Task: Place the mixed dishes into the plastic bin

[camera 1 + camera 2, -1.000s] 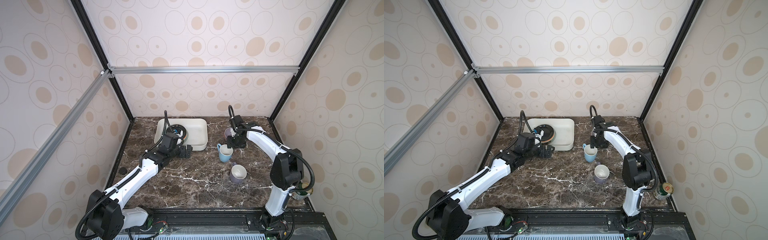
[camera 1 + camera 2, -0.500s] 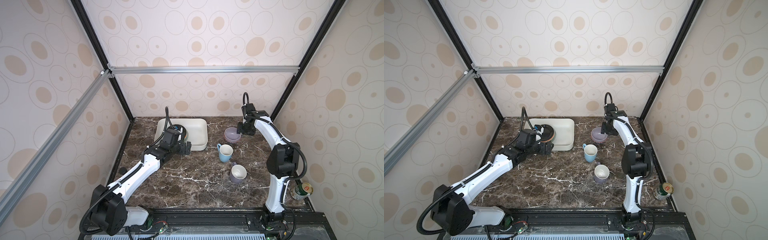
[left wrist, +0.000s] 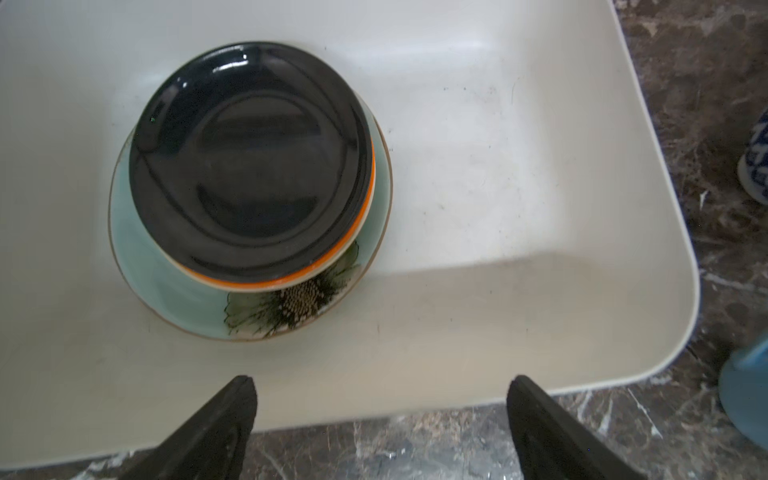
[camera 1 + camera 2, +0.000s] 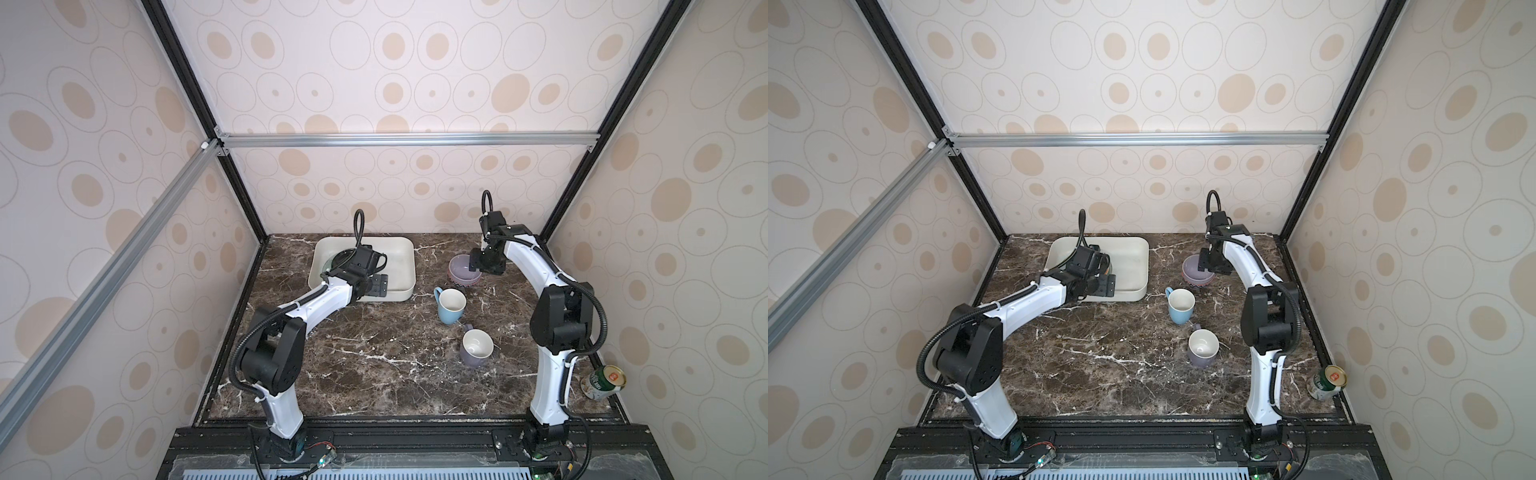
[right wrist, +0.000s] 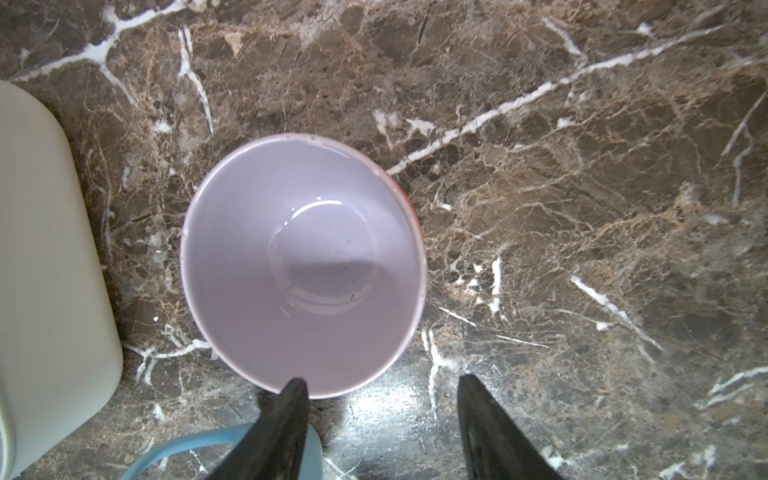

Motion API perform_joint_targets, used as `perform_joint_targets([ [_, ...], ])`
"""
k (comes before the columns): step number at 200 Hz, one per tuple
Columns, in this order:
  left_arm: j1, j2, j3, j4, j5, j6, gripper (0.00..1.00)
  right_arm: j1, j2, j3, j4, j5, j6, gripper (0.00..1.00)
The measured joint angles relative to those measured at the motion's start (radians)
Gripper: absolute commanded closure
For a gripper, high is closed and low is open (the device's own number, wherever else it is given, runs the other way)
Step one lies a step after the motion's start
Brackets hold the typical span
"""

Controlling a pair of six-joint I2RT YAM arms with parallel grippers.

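Over bin (image 3: 665, 257) rim, left pincer (image 3: 382, 380) apart, right pincer (image 5: 381, 381) apart at lavender bowl (image 5: 303, 257) edge.

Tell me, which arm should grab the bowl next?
The right arm, I think. The right gripper hangs open just above the bowl, one finger near its rim. The left gripper is open over the bin, far from the bowl.
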Motion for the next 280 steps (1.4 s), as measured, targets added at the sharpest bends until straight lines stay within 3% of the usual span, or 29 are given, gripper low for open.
perform_joint_targets([
  [77,0.056,0.072,0.04,-0.041,-0.015,-0.016,0.16,0.0,-0.032,-0.062,0.048,-0.045,-0.003,0.4],
  [161,0.063,0.07,-0.002,-0.032,0.018,-0.019,0.47,0.0,-0.082,-0.133,0.092,-0.069,-0.003,0.4],
  [205,0.063,0.037,-0.053,0.004,0.039,-0.023,0.57,0.0,-0.115,-0.148,0.109,-0.072,0.0,0.4],
  [248,0.06,-0.035,-0.119,0.022,0.053,-0.026,0.54,0.0,-0.129,-0.179,0.115,-0.076,0.001,0.39],
  [280,0.053,-0.073,-0.151,0.036,0.057,-0.015,0.21,0.0,-0.151,-0.208,0.117,-0.085,0.001,0.39],
])
